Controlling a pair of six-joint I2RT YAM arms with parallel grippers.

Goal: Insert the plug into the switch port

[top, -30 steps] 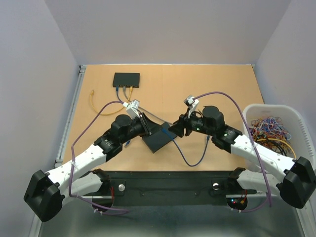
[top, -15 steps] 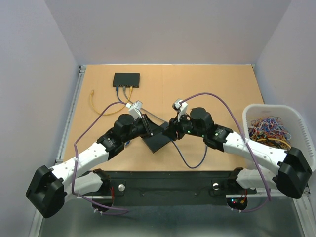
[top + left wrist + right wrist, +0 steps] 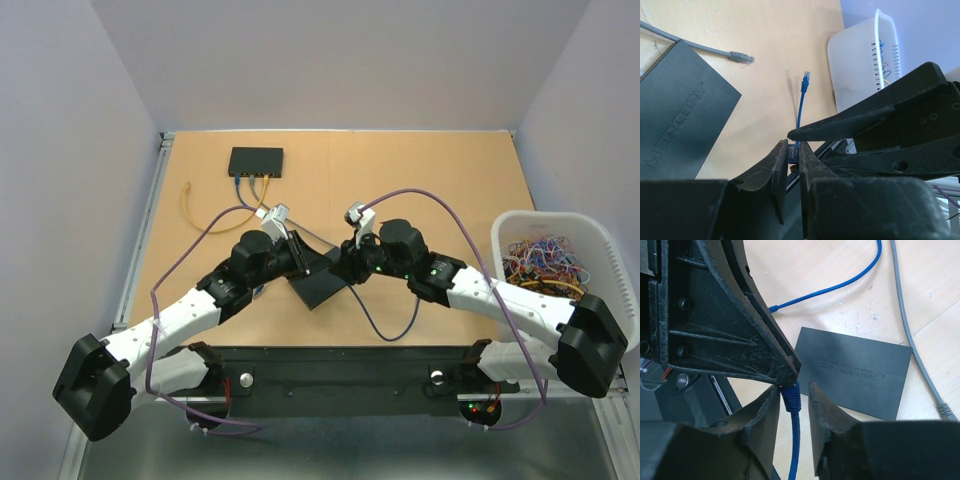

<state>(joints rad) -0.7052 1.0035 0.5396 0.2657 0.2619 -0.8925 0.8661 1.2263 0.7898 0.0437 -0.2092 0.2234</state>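
My left gripper [image 3: 794, 147] is shut on the blue plug [image 3: 794, 153], holding it above the table. In the top view this gripper [image 3: 300, 258] hangs over the near black switch [image 3: 318, 287], labelled MERCURY. My right gripper [image 3: 794, 390] is open, its fingers on either side of the plug's blue boot [image 3: 791, 400], just below the left gripper's fingertips [image 3: 785, 367]. The boot touches one finger and a gap shows beside the other. In the top view the right gripper [image 3: 343, 268] meets the left one tip to tip. The switch lies flat in both wrist views [image 3: 675, 115] [image 3: 855, 372]; its ports are hidden.
A second black switch [image 3: 255, 160] with cables plugged in stands at the back left. A yellow cable [image 3: 188, 205] lies left. A grey cable [image 3: 910, 325] with a loose plug [image 3: 742, 56] crosses the table. The blue cable's other end [image 3: 806, 76] lies loose. A white basket [image 3: 600, 235] of cables stands right.
My right arm has swung left, bringing its open gripper up to the left gripper's tips and around the blue plug's boot. The left arm has shifted slightly.
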